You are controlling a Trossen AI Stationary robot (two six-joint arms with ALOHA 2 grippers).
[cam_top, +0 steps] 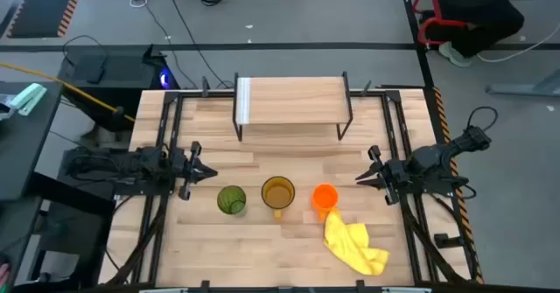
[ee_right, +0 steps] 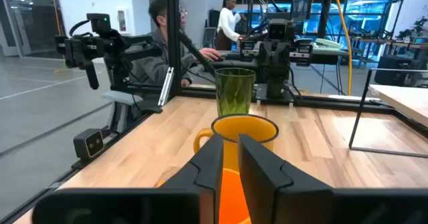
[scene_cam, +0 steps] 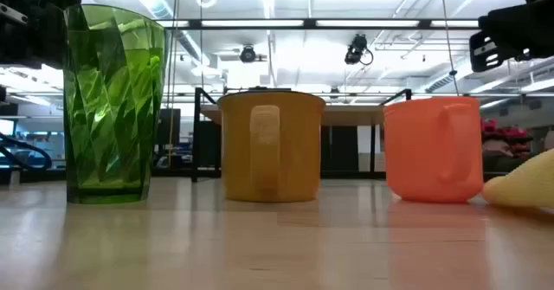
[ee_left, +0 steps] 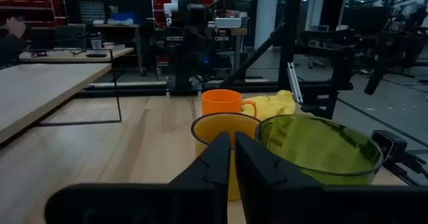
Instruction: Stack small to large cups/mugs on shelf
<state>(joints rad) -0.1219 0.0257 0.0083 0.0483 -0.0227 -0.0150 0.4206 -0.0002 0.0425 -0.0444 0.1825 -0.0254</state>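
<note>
3 cups (cam_top: 278, 192) in row | 1 shelf (cam_top: 291, 101) bare | 2 tools: left tool (cam_top: 208, 173) clenched, right tool (cam_top: 362, 177) slightly open, empty

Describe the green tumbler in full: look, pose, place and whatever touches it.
The green tumbler is tall, translucent, plastic-looking, with faceted walls, slightly wider at the rim. It stands upright and empty on the table, nearest the left gripper, at one end of a row with the yellow mug in the middle and the orange cup beyond. It stands apart from the mug, and no gripper holds it.
</note>
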